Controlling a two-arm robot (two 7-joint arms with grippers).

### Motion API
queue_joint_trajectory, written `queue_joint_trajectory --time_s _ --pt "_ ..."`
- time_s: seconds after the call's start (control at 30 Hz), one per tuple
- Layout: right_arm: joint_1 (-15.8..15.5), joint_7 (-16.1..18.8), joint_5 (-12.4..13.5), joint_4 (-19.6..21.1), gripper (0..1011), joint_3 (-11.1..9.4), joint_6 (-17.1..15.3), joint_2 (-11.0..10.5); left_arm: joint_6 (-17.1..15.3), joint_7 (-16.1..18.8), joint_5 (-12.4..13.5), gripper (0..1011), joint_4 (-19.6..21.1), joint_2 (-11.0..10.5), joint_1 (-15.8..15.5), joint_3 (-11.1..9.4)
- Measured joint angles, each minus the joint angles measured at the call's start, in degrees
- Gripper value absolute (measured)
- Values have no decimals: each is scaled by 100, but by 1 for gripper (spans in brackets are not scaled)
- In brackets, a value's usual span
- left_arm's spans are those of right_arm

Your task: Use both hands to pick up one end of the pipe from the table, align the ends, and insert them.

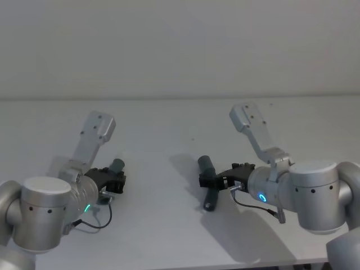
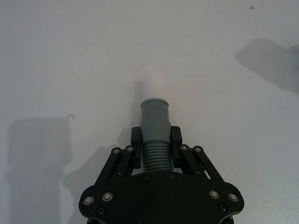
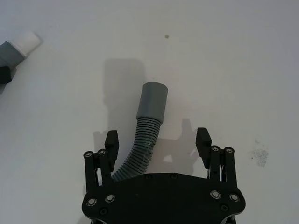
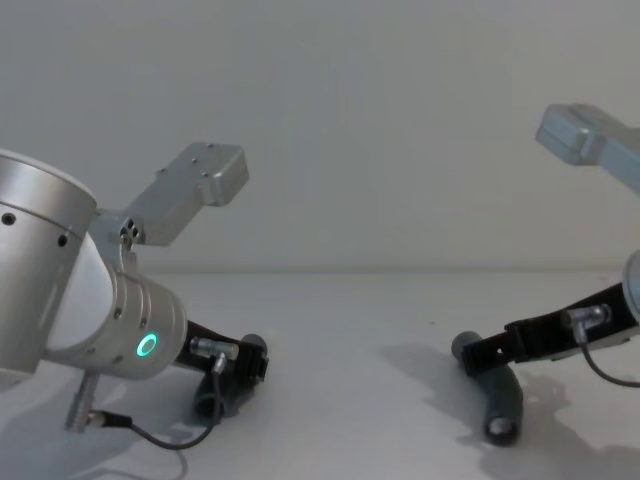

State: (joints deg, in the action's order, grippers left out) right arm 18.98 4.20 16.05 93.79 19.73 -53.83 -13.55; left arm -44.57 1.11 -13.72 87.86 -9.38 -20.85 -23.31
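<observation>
Now the plug piece [image 2: 155, 126] of the pipe is gripped, while the socket piece [image 3: 147, 122] lies loose between spread fingers.

The plug piece is clamped by its ribbed part in the left tool [image 2: 155, 140]. Its grey collar and white tip [image 2: 155, 86] jut out ahead, low over the worktop [image 1: 169, 124] on the robot's left; I cannot tell whether it touches the surface. Well apart, on the robot's right, the socket piece lies bent on the worktop, its smooth socket cuff [image 3: 153, 100] pointing away from the right tool [image 3: 158, 140]. That tool stands wide open around the ribbed stretch, with one of its fingers [image 3: 203, 140] well clear of the hose and the other just beside it.
</observation>
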Motion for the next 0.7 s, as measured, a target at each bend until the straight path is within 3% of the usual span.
queue_joint_trajectory --time_s 0.7 --pt "9 8 -114 18 1002 123 -191 140 0 0 0 321 0 0 0 0"
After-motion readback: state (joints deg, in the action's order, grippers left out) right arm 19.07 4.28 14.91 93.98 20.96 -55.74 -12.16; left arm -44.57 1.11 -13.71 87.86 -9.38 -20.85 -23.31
